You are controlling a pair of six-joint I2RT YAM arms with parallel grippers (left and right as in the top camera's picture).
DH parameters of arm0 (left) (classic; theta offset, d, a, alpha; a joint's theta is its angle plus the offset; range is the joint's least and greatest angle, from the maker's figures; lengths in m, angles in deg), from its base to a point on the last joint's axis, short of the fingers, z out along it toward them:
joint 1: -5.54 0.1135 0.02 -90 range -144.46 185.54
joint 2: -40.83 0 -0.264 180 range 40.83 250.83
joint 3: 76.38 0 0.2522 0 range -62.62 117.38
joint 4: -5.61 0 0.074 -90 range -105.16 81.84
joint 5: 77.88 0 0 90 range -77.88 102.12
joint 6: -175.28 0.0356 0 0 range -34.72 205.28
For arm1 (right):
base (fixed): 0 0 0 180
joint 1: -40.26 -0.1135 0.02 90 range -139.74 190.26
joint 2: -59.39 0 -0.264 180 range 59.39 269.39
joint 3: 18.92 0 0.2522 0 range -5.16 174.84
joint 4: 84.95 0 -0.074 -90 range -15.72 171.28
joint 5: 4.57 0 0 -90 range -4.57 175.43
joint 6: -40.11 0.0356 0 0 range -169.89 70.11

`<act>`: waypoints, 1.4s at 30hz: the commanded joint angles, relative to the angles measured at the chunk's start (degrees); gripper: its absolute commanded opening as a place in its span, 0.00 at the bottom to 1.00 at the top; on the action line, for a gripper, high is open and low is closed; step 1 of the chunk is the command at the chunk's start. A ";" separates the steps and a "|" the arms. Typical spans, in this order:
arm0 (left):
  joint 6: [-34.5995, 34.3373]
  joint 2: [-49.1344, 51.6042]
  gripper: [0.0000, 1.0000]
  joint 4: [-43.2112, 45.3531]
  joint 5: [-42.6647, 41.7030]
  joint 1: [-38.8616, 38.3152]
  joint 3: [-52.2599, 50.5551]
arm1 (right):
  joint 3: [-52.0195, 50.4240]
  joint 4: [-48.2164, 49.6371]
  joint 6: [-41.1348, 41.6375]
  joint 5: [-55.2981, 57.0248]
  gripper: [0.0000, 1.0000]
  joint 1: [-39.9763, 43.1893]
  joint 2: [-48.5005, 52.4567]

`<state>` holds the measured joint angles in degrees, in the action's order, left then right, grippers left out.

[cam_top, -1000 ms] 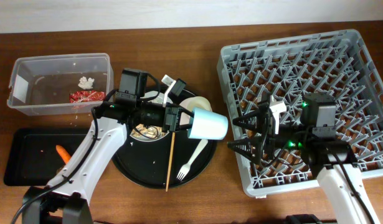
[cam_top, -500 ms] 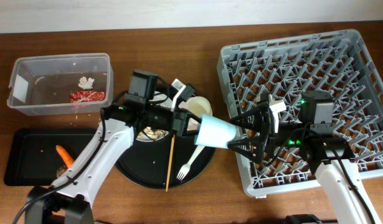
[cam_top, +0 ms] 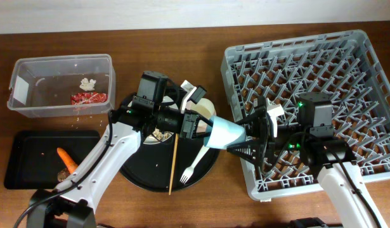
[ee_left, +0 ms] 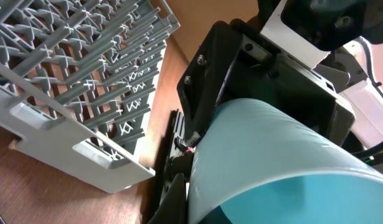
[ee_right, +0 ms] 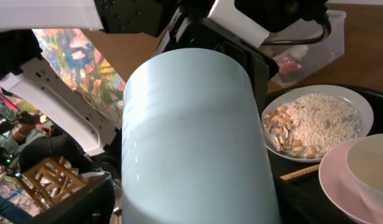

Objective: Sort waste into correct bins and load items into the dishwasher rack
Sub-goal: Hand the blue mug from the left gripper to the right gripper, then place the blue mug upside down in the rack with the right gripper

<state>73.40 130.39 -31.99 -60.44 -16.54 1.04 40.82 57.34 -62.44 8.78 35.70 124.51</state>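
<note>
Left gripper (cam_top: pixel 198 124) grips small blue cup (cam_top: pixel 225 134); right gripper (cam_top: pixel 248 135) straddles (tub label (cam_top: pixel 18 92) illegible).

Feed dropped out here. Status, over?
Left pincer shut on blue cup. Right pincer astride its far end, grip unclear. Cup hangs between tray and rack. No obstruction seen.
</note>
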 commanded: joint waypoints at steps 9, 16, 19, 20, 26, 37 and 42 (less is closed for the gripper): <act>-1.36 -0.87 0.25 0.52 4.13 0.11 0.96 | 0.81 -0.26 -0.48 -2.23 0.65 -0.72 0.02; -1.33 -0.87 0.28 -13.35 34.58 0.17 0.94 | 0.83 -0.24 4.09 6.27 0.52 -0.66 -0.02; -1.38 -0.90 0.29 -18.21 46.86 1.14 0.96 | 1.18 -0.26 6.84 10.99 0.51 -0.57 -0.28; -1.38 -1.09 0.29 -19.54 50.36 2.01 0.96 | 1.44 -0.28 7.80 13.35 0.50 -0.57 -0.42; -1.36 -5.81 0.29 -26.71 61.94 10.38 0.96 | 9.64 -11.52 11.58 36.72 0.48 -0.57 -1.42; -1.36 -12.55 0.30 -30.93 69.61 14.27 0.96 | 30.95 -36.22 16.85 75.89 0.53 7.41 1.31; -1.36 -12.55 0.30 -31.54 69.59 14.27 0.96 | 31.30 -36.74 19.17 79.08 0.53 19.98 5.92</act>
<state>71.98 118.65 -63.29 8.04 -2.47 2.09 71.24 20.80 -45.29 82.27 48.88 127.18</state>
